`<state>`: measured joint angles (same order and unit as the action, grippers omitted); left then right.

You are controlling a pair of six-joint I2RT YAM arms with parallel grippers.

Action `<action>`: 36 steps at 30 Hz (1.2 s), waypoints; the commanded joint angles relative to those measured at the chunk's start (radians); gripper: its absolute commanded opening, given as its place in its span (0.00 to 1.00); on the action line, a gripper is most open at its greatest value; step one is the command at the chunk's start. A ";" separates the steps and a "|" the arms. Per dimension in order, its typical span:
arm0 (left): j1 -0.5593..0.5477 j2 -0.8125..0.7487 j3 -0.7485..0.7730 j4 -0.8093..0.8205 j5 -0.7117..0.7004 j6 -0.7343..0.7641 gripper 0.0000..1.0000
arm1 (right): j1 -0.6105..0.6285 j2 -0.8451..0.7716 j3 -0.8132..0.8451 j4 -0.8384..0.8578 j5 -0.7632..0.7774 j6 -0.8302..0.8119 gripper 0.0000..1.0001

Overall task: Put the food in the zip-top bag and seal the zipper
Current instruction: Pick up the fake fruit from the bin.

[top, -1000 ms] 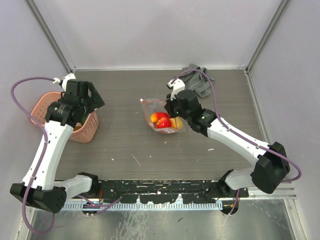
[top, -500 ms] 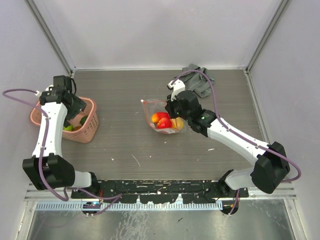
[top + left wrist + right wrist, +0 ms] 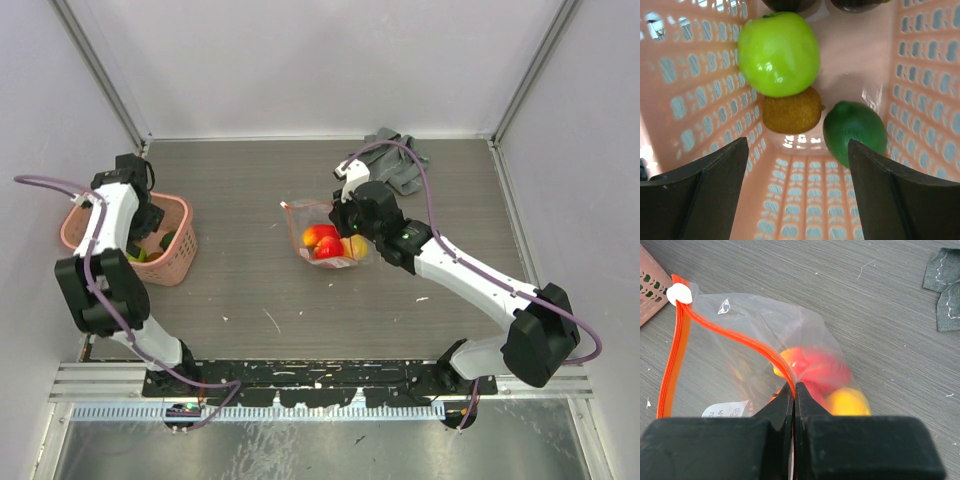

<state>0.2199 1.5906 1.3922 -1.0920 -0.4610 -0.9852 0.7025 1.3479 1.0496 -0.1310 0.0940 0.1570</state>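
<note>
**A:** What lies around the zip-top bag (image 3: 322, 240)?

**B:** The pink basket (image 3: 172, 262) stands on the table (image 3: 250, 290), well to the bag's left. A crumpled grey cloth (image 3: 396, 166) lies beyond the bag and a little to its right.

**A:** And the left end effector (image 3: 800, 195)?

**B:** It is far from the bag, down inside the basket, released, with its jaws wide apart on nothing. Ahead of it a green apple (image 3: 778, 53) rests on a brown fruit (image 3: 792, 110). A dark green fruit (image 3: 855, 132) lies just beside that one.

**A:** How does the bag look?

**B:** Clear and crinkled, lying near the middle of the table. Its mouth is parted. The zipper (image 3: 677, 340) is a thin orange-red strip with a white slider (image 3: 679, 294) at one end. The right end effector (image 3: 794, 390) is clenched on one lip of that strip. Inside the bag a red piece (image 3: 820, 367) touches a yellow piece (image 3: 847, 402), just past the pinch.
</note>
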 commanded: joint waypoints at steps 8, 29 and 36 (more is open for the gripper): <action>0.035 0.216 0.108 -0.025 -0.163 -0.067 0.84 | -0.004 0.019 0.023 0.070 -0.030 -0.004 0.01; 0.090 0.350 0.033 0.133 -0.096 -0.034 0.99 | -0.004 0.059 0.024 0.071 -0.034 -0.009 0.01; 0.091 0.315 0.006 0.166 -0.101 -0.011 0.87 | -0.004 0.057 0.021 0.073 -0.037 -0.008 0.01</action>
<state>0.3031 1.9553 1.4147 -0.9642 -0.5449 -1.0107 0.7029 1.4143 1.0496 -0.1131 0.0643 0.1562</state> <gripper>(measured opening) 0.920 0.063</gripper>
